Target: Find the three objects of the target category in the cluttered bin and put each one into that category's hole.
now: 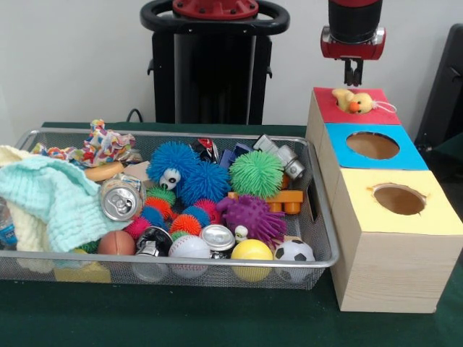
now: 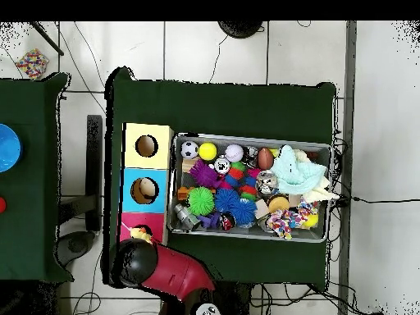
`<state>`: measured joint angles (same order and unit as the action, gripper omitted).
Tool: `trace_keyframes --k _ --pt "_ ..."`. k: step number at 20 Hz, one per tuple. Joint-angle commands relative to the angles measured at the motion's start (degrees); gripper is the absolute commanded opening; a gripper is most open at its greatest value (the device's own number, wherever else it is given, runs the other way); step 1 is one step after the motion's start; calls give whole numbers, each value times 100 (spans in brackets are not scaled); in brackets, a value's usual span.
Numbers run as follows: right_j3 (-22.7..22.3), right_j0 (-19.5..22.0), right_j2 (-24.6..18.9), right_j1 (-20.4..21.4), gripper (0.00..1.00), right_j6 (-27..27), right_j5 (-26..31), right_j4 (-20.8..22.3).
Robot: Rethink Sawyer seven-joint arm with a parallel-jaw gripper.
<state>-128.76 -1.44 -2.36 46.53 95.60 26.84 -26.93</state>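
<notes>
The claw (image 1: 353, 75) hangs directly above the red-topped box (image 1: 325, 108), fingers close together and gripping nothing, while the yellow-orange plush toy (image 1: 352, 100) lies just beneath it, sprawled across the hole rather than dropped through, its cord trailing off sideways.

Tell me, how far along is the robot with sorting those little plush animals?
One plush toy lies on the red-topped box, at its hole but not dropped in. The gripper hangs just above it, holding nothing. No other plush animals show among the clutter in the bin, so that searching seems left.
</notes>
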Motion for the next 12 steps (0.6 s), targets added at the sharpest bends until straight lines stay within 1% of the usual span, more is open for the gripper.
trace_keyframes --k 1,3,7,9,12 --pt "126 236 -249 -335 0 925 -326 -30" --pt "45 333 -378 -339 0 856 -569 -64" --pt "99 332 -405 -321 0 884 -627 -67" --pt "99 356 -466 -325 0 893 -747 -80" --pt "191 191 -297 -285 0 990 -859 48"
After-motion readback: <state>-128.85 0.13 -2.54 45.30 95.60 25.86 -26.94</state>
